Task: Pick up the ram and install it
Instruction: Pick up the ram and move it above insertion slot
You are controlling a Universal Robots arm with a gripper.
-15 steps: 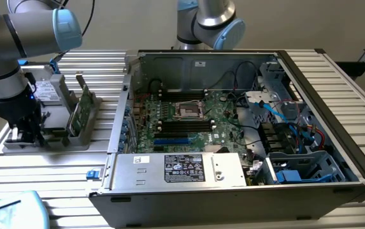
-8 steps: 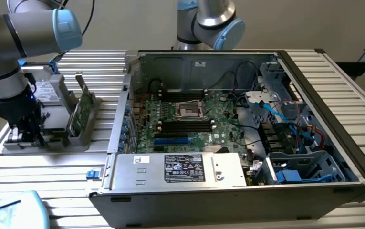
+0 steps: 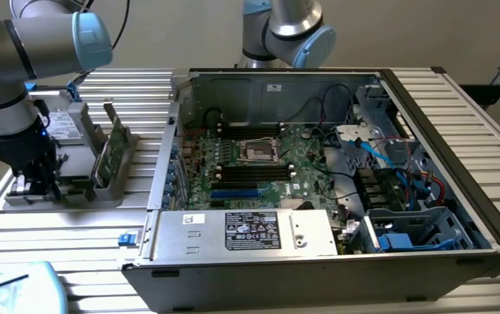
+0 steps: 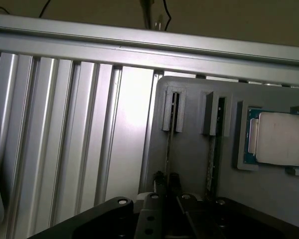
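Ok, arm's (image 3: 14, 72) down at the exterior view's left, over the grey holder (image 3: 88, 195) on the slatted table (image 3: 75, 245). Gripper (image 4: 167, 180) is low, right at the holder's end.

Wrist view: the ram (image 4: 169, 137) stands on edge in a holder slot, thin and dark. Fingertips (image 4: 159, 179) are one each side of it, jaws pulled in tight and pinching the stick near its end. It's not lifted, it sits in its slot.

2nd stick (image 4: 214, 149) is in the next slot over, just beside the first and parallel, nothing touching it. Past that, a CPU (image 4: 278, 138) lies flat in its own recess, silver lid up.

Back to the exterior view: a taller green card (image 3: 110, 154) w/ metal bracket stands upright in the same holder, on the side toward the PC. Open PC case (image 3: 319, 281) sits mid-table, just beside the holder. Mobo (image 3: 306, 163) lies flat inside, black mem slots (image 3: 254, 173) near the CPU socket (image 3: 259, 150), well apart from the gripper. PSU (image 3: 250, 232) runs along the near edge, label up. Cables are bunched at the exterior view's right end of the case. Another arm's base (image 3: 285, 26) is behind the case.
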